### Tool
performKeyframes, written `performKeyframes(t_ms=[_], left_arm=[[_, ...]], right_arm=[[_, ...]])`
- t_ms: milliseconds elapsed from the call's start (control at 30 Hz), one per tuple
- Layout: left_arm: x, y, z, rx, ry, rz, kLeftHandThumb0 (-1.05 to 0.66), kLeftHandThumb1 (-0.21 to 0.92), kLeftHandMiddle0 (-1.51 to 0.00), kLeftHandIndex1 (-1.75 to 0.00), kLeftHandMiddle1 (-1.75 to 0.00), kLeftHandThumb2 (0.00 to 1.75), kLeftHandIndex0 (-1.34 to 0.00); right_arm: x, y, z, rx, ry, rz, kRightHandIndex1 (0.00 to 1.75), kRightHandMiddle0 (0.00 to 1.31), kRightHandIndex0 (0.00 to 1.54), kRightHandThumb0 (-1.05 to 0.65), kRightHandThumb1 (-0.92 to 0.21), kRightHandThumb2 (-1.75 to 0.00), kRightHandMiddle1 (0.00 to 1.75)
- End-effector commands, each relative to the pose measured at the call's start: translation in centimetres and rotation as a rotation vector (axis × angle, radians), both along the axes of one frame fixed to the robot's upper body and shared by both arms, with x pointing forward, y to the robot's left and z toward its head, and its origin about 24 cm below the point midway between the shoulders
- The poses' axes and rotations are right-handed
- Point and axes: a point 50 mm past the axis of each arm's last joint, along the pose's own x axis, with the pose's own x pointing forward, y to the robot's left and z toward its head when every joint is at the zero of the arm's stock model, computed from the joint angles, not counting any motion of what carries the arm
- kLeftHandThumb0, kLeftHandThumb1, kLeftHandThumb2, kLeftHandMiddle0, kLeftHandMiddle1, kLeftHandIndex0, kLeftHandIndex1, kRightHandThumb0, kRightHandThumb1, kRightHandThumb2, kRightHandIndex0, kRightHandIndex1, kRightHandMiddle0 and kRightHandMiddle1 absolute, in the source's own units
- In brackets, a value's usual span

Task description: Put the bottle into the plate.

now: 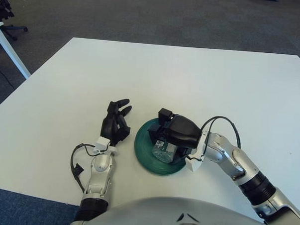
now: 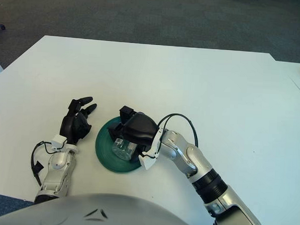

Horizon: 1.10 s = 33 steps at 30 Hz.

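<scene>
A dark green plate sits on the white table near the front edge. A clear bottle lies on its side on the plate, seen from above. My right hand is over the plate with its fingers curled around the bottle; it also shows in the right eye view. My left hand shows just left of the plate, fingers spread and holding nothing.
The white table stretches away behind the plate. Dark carpet lies beyond its far edge. Another table's leg and a chair base stand at the far left.
</scene>
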Motion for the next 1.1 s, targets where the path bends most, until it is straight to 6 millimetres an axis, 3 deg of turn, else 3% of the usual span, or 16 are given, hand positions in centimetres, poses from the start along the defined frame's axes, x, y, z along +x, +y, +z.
performKeyframes(t_ms=[0, 300, 333, 367, 433, 467, 533, 600, 800, 1067], left_arm=[[-1.6, -0.2, -2.0, -0.005, 0.122, 0.0, -0.76, 0.92, -0.49, -1.09, -0.52, 1.05, -0.24], [-1.6, 0.4, -3.0, -0.003, 0.089, -0.03, -0.76, 0.92, -0.47, -1.08, -0.51, 1.05, -0.23], [-1.6, 0.3, -2.9, -0.003, 0.084, -0.034, -0.77, 0.92, -0.47, -1.08, -0.5, 1.05, -0.23], [-1.8, 0.2, -2.7, 0.001, 0.079, -0.032, -0.77, 0.92, -0.47, -1.08, -0.5, 1.05, -0.23], [-2.3, 0.1, -2.0, 0.011, 0.074, -0.022, -0.77, 0.92, -0.47, -1.07, -0.5, 1.05, -0.22], [-2.5, 0.0, -1.6, 0.016, 0.072, -0.018, -0.77, 0.92, -0.46, -1.07, -0.5, 1.06, -0.21], [-2.9, 0.0, -1.8, 0.03, 0.088, -0.015, -0.78, 0.92, -0.44, -1.06, -0.49, 1.07, -0.19], [-2.8, 0.0, -1.9, 0.036, 0.093, -0.016, -0.79, 0.92, -0.42, -1.06, -0.48, 1.08, -0.17], [-2.2, -0.3, -1.8, -0.009, 0.088, -0.035, -0.8, 0.92, -0.39, -1.06, -0.46, 1.11, -0.12], [-1.6, 0.2, -3.2, -0.103, 0.117, -0.04, -0.8, 0.92, -0.35, -1.06, -0.43, 1.12, -0.07]], right_arm=[[-0.1, 0.0, -0.3, -0.001, -0.002, 0.0, 1.75, 0.65, 1.33, -0.5, -0.28, -1.37, 1.75], [-0.2, -0.3, -1.0, 0.011, 0.044, -0.03, 1.75, 0.59, 1.26, -0.47, -0.35, -1.27, 1.75], [-0.2, -0.4, -1.1, 0.017, 0.051, -0.031, 1.75, 0.53, 1.11, -0.6, -0.56, -1.09, 1.75], [-0.2, -0.4, -1.1, 0.021, 0.061, -0.032, 1.75, 0.49, 1.01, -0.68, -0.69, -0.97, 1.75], [-0.1, -0.5, -1.2, 0.008, 0.074, -0.028, 1.68, 0.31, 0.61, -0.78, -0.8, -0.9, 1.68], [-0.1, -0.5, -1.2, -0.003, 0.079, -0.025, 1.43, 0.24, 0.49, -0.82, -0.83, -0.89, 1.45], [0.0, -0.7, -1.2, -0.037, 0.066, 0.005, 0.68, 0.1, 0.23, -0.94, -0.88, -0.89, 0.77], [0.0, -1.2, -0.9, -0.057, 0.045, 0.03, 0.33, 0.04, 0.11, -1.0, -0.9, -0.92, 0.43], [-0.1, -2.0, -0.1, -0.105, -0.034, 0.104, 0.05, 0.0, 0.02, -1.04, -0.92, -0.97, 0.08], [0.7, -2.4, 0.5, -0.082, -0.088, 0.104, 0.0, 0.0, 0.0, -1.05, -0.92, -0.96, 0.0]])
